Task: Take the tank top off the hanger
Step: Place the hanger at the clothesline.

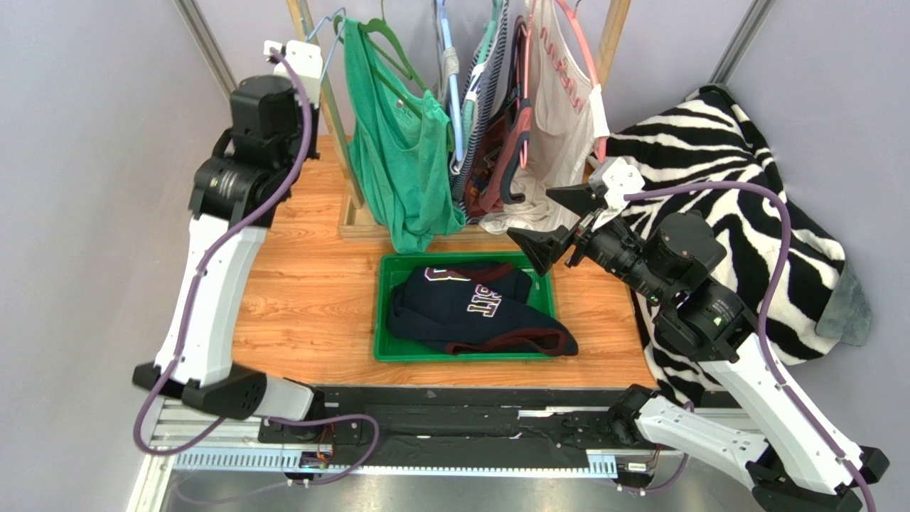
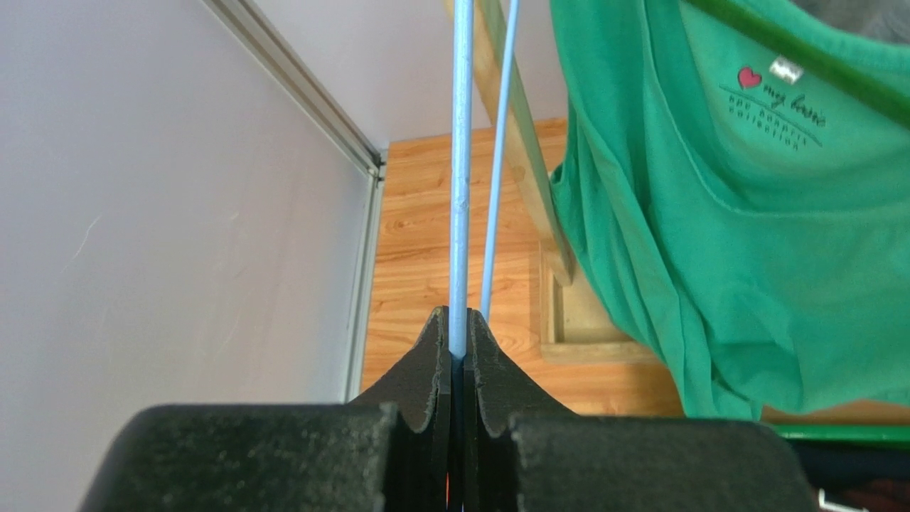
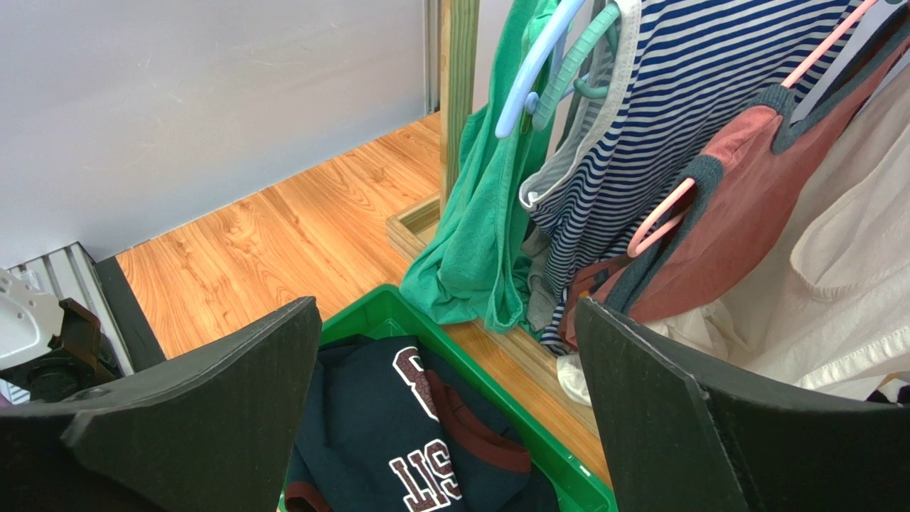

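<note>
Green tank top (image 1: 401, 160) hangs lengthwise vertical at the rack's left end (straps up, hem down), left gripper (image 2: 461, 325) clamped on a blue hanger wire (image 2: 461, 160), right gripper (image 3: 446, 320) spread wide, empty.

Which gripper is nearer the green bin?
Right. The right gripper hovers open above the green bin, at its far corner; the left gripper is at the rack, shut on a blue hanger.
</note>
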You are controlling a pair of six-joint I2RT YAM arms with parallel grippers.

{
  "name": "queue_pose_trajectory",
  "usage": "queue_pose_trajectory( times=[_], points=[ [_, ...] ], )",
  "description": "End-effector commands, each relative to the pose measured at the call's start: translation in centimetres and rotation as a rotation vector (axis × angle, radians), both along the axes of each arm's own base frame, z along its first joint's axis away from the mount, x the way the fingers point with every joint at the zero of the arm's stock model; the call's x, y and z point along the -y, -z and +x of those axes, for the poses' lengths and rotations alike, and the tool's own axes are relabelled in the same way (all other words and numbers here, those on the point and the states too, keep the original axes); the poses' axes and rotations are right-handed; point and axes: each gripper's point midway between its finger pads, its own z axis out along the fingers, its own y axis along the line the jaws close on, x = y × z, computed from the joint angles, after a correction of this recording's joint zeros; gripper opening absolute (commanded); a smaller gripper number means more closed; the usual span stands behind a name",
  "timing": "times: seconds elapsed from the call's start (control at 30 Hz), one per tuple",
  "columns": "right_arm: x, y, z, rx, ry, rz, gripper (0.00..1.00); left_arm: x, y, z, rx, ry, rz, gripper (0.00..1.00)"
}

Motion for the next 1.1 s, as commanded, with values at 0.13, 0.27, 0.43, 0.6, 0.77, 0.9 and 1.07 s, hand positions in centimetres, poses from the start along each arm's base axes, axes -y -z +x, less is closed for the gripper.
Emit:
queue_pose_trajectory(
  times=[0.13, 0.27, 0.43, 0.6, 0.77, 0.9, 1.07],
  points=[
    [0.8, -1.7, -0.5, 0.046, 0.015, 0.032, 0.95, 2.6, -2.2, 5.7, 0.058, 0.030, -0.074, 0.00],
    [1.2, -1.6, -0.5, 0.051, 0.032, 0.032, 0.95, 3.2, -2.1, 7.2, 0.047, 0.035, -0.077, 0.00],
    [1.3, -1.1, -0.4, 0.046, 0.035, 0.024, 0.94, 3.8, -1.6, 7.5, 0.027, 0.059, -0.089, 0.00],
    [1.1, -0.9, -0.6, 0.035, 0.023, 0.033, 0.93, 4.0, -0.9, 8.6, 0.011, 0.076, -0.084, 0.00],
    [1.6, -0.6, -1.3, 0.034, 0.020, 0.053, 0.93, 2.7, 0.2, 10.9, -0.010, 0.032, -0.102, 0.00],
    [1.8, -0.2, -1.5, 0.031, 0.023, 0.052, 0.92, 1.7, 0.8, 11.6, -0.024, 0.006, -0.132, 0.00],
    [2.0, -0.6, -1.5, 0.040, 0.028, 0.050, 0.92, 1.8, 2.8, 11.3, -0.081, 0.009, -0.129, 0.00]
  ],
)
